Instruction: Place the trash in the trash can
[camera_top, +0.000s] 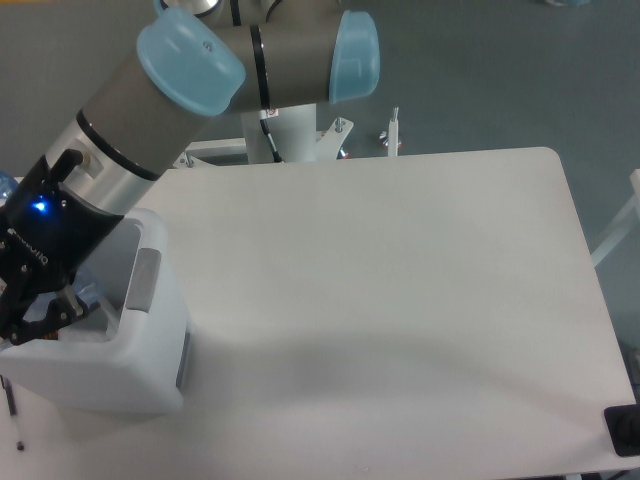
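Arm (190, 90) reaches in from top centre, down-left across the table (400, 300) to the bin (110, 370) at the left edge. Gripper (35, 310) is above the bin opening; black body with a blue LED lit, fingers (50, 308) partly visible, partly cut by the frame edge.

Jaw opening: cannot tell. Fingers are dark against the bin interior and overlap each other from this angle. Cannot confirm whether anything is held.

Trash: a bit of pale blue clear plastic (88, 293) shows just beside the fingers, inside the bin, against the right inner wall. Looks like part of the bottle, too little showing to be sure. No label visible. Wrapper: cannot pick it out.

Bin: white, upright, sits on the table's front-left corner, grey patch on its right side facing the camera. Near wall and rim unobstructed.

Arm base post (285, 120) stands behind the table's far edge, well apart from the bin.
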